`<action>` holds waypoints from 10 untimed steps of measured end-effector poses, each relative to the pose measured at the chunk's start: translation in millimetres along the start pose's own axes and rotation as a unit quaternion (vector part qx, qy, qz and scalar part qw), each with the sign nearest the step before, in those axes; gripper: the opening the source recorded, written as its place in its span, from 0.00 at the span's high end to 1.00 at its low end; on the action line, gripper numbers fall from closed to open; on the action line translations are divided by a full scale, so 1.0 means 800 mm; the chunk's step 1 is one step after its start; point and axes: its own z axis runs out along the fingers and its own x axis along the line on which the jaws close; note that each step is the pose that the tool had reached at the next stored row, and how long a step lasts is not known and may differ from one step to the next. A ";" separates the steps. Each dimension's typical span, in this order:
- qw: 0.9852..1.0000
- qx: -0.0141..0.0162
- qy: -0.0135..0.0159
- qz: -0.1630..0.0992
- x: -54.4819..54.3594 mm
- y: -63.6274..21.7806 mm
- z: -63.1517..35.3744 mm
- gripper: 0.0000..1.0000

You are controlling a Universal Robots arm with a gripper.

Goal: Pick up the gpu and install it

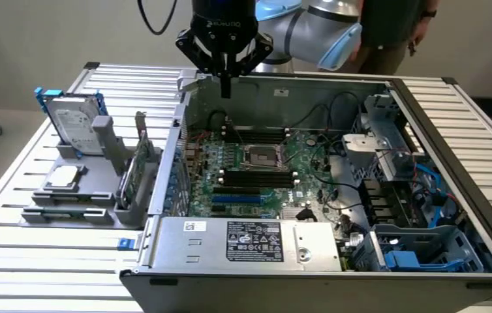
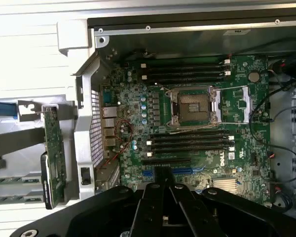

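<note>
While I hold the arm over the open case, gripper: fingers pressed together, nothing between them.
gripper position: above the motherboard, near the case's far wall, toward the exterior view's left.
gpu: standing on edge in the grey holder, outside the case, just past its perforated wall.
gpu vs gripper: well apart, no contact. I see the card lower than the fingertips and off to the exterior view's left.
wrist view: gpu's green board, with its silver bracket at one end, sits beside the perforated wall. The closed fingertips are over the board's slots.
holder also carries: hard drive in blue frame, upright.
surface: slatted metal table, with case and holder both on it.
room: pale wall behind. A person in dark clothes stands behind the arm.
</note>
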 end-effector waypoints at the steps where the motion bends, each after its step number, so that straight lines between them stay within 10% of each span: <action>1: 1.000 0.000 0.000 0.000 0.000 0.000 0.000 0.89; 10: 1.000 0.000 0.000 0.000 0.048 0.014 0.001 0.89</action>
